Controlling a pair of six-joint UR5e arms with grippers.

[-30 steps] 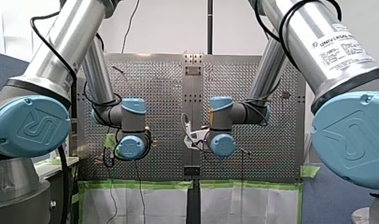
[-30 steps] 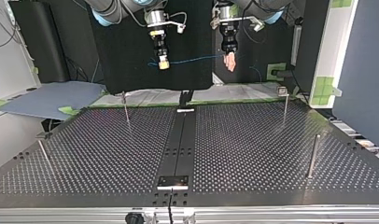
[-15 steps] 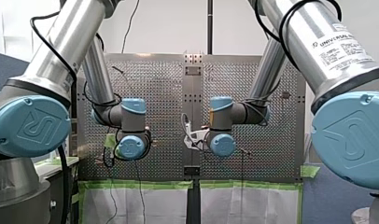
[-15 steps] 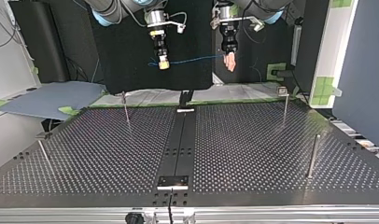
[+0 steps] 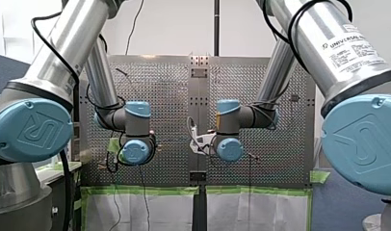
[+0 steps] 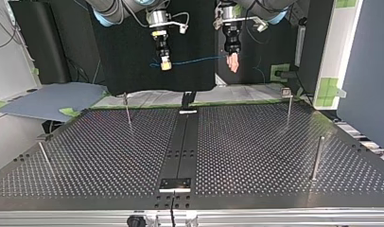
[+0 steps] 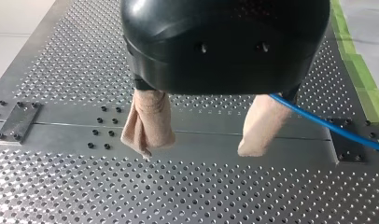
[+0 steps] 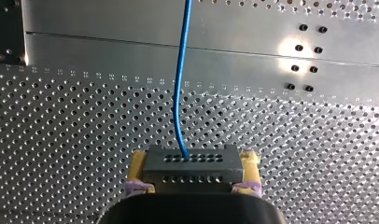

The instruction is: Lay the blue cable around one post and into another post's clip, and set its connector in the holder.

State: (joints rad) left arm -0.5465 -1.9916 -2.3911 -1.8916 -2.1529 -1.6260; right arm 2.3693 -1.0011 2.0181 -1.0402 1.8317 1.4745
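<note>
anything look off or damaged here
One thing: in the left wrist view, the beige pad on one finger of my left gripper looks creased and loosely wrapped, with a ragged tip, unlike the smoother other pad. The blue cable and connector look intact.

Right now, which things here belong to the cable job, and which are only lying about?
For the job:
- blue cable
- connector, held by my right gripper
- thin posts
- perforated table

Lying about:
- blue sheet beside the table
- green tape
</note>
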